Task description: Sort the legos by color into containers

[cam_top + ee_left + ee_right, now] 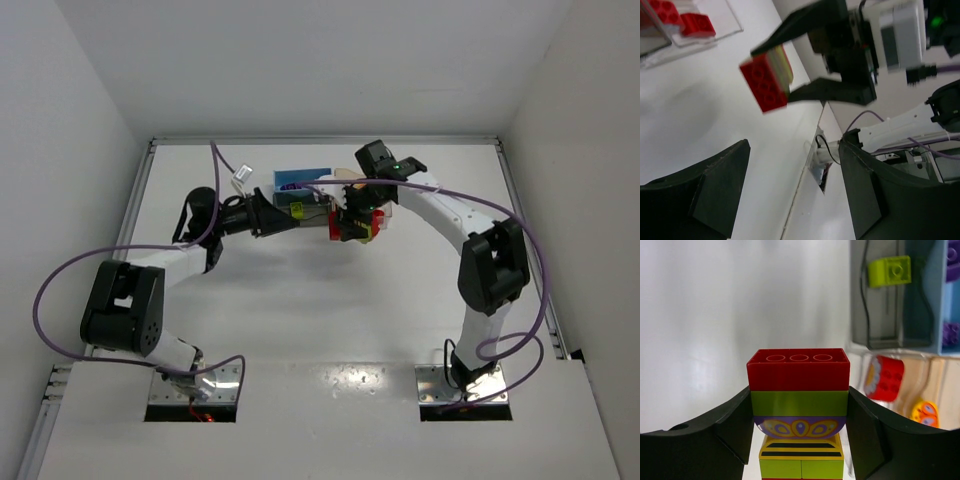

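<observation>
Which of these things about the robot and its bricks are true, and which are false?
1. The right hand holds a stack of bricks. True.
2. The stack is all one colour. False: it shows red, green, purple and yellow.
3. The left hand holds a brick. False: it is open and empty.
4. A green brick lies in the grey bin. True.
5. The blue bin holds red bricks. False: purple bricks lie in it.
</observation>
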